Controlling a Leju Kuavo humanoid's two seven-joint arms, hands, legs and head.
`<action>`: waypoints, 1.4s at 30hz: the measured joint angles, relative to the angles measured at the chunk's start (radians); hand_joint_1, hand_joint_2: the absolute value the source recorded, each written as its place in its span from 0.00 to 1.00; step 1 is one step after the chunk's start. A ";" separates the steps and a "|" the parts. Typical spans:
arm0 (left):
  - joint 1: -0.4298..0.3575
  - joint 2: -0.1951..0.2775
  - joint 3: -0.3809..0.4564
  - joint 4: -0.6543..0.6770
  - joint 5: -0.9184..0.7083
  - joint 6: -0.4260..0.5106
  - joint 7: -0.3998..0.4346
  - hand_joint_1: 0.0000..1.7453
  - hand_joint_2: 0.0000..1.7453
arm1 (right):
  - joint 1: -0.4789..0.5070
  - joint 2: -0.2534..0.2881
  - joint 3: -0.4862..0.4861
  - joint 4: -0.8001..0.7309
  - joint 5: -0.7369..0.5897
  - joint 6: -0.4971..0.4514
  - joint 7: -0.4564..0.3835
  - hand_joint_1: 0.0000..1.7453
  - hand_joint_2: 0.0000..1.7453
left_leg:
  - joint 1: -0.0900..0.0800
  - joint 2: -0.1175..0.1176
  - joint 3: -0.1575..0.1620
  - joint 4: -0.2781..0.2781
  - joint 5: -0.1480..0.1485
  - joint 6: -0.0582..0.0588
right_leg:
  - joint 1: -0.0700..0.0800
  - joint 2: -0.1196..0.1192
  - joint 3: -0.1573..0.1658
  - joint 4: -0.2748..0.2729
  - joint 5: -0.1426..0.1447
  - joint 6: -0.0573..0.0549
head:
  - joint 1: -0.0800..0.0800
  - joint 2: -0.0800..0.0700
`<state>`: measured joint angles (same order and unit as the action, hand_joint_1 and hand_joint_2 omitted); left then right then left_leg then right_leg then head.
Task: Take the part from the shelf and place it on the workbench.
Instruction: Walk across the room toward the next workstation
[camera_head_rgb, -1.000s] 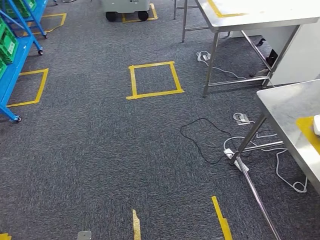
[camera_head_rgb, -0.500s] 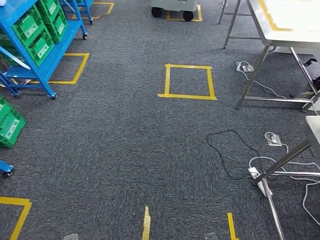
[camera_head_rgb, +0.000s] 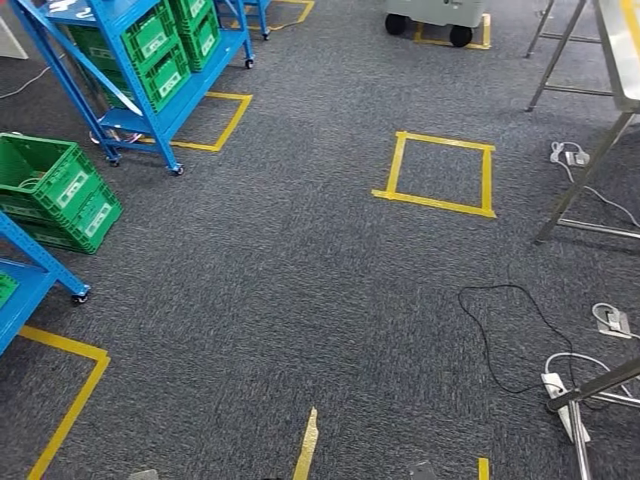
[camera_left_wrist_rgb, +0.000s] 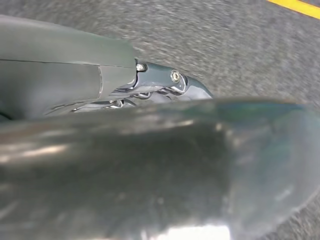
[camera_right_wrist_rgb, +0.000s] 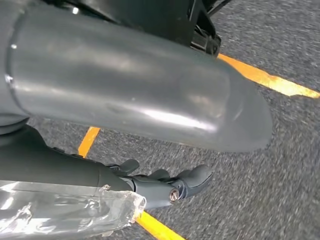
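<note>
Head view high, facing forward-down over carpet (camera_head_rgb: 287, 290); wrist views close behind hanging hands, facing same carpet.

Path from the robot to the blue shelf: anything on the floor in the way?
Nothing visible blocks it. Open carpet leads to the blue shelf. Stacked green crates sit on the floor left of that line; the black cable lies off to the right.

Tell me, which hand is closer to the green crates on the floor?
Likely the left. The green crates lie ahead to the robot's left; the left hand hangs on that side, the right hand on the far side.
</note>
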<state>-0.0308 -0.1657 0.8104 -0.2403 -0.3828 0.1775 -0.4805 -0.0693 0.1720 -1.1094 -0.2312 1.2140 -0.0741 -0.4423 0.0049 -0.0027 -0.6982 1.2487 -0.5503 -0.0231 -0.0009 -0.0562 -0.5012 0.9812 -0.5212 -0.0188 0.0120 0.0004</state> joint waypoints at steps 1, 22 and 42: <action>0.001 0.000 0.000 0.000 -0.003 0.001 0.001 0.00 0.00 | -0.001 0.000 0.000 0.000 0.001 0.000 0.006 0.00 0.00 | -0.002 0.011 0.035 -0.062 0.036 0.004 | 0.001 -0.013 0.004 0.000 -0.003 0.001 | 0.000 0.000; -0.007 0.002 0.006 0.000 -0.007 0.005 0.006 0.00 0.00 | -0.011 0.001 0.000 0.000 0.004 -0.003 0.021 0.00 0.00 | -0.007 -0.130 0.130 -0.262 0.102 0.022 | -0.014 0.129 -0.021 0.017 0.010 0.029 | 0.009 0.000; -0.010 0.003 0.009 0.000 -0.004 0.005 0.006 0.00 0.00 | -0.013 0.002 0.000 0.000 0.002 0.000 0.021 0.00 0.00 | -0.008 0.006 0.141 -0.266 0.093 0.056 | -0.006 0.036 -0.079 0.187 -0.110 0.045 | 0.005 0.000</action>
<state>-0.0406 -0.1631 0.8192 -0.2403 -0.3872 0.1829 -0.4743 -0.0825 0.1745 -1.1089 -0.2312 1.2164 -0.0746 -0.4216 -0.0032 0.0035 -0.5575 0.9824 -0.4576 0.0328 -0.0073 -0.0204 -0.5805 1.1681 -0.6317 0.0259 0.0166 0.0004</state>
